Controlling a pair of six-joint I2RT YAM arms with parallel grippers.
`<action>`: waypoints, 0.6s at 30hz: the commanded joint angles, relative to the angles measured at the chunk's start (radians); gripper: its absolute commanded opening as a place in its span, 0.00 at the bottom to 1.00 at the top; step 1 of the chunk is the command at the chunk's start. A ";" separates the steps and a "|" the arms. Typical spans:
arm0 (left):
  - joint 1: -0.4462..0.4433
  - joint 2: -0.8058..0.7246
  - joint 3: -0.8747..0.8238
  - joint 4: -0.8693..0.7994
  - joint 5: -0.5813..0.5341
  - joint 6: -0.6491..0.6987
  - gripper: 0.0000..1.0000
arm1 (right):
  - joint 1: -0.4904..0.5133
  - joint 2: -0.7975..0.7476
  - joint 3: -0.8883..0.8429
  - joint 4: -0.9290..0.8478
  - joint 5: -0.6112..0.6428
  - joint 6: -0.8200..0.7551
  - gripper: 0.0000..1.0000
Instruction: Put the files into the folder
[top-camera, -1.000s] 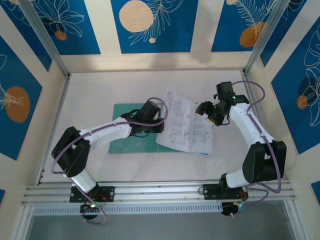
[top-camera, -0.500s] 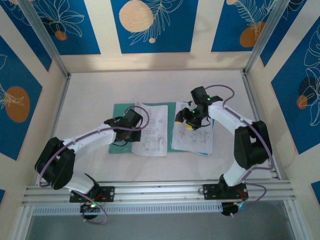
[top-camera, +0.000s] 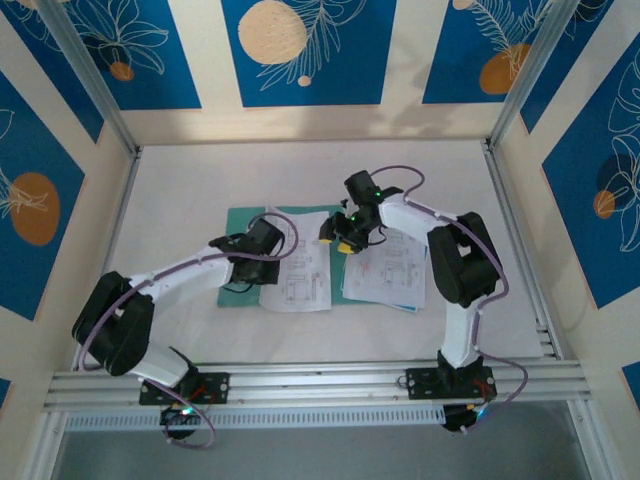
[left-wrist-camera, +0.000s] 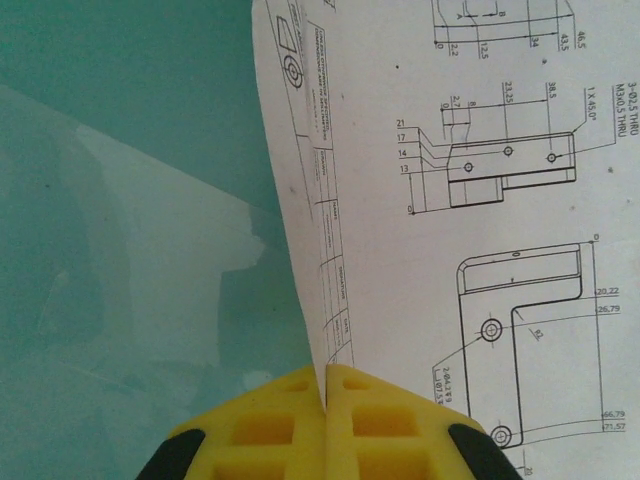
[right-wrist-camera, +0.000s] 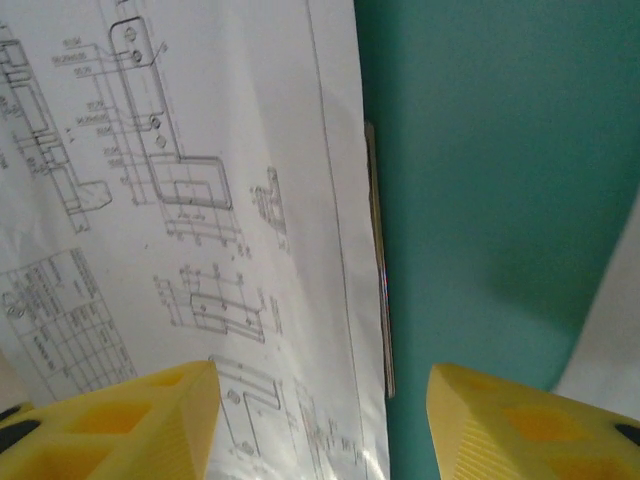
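My left gripper (left-wrist-camera: 326, 385) clamps one sheet (left-wrist-camera: 450, 250); my right gripper (right-wrist-camera: 322, 400) hangs with fingers apart.
The sheet lies across the folder (top-camera: 238, 222), other files (top-camera: 392, 272) just right of it; I should drag low and flat, avoiding creases.

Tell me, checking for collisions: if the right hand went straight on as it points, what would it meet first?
Probably the edge of the printed sheet lying over the teal folder; the open right hand straddles it, though depth is unclear.
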 joint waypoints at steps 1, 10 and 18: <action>0.011 0.012 -0.002 -0.009 -0.011 0.022 0.00 | 0.009 0.042 0.057 0.004 0.008 0.003 0.58; 0.010 0.020 -0.005 0.005 0.001 0.023 0.00 | 0.029 0.103 0.074 0.022 -0.017 -0.002 0.59; 0.012 0.036 -0.005 0.014 0.010 0.021 0.00 | 0.043 0.113 0.067 0.036 -0.043 -0.003 0.58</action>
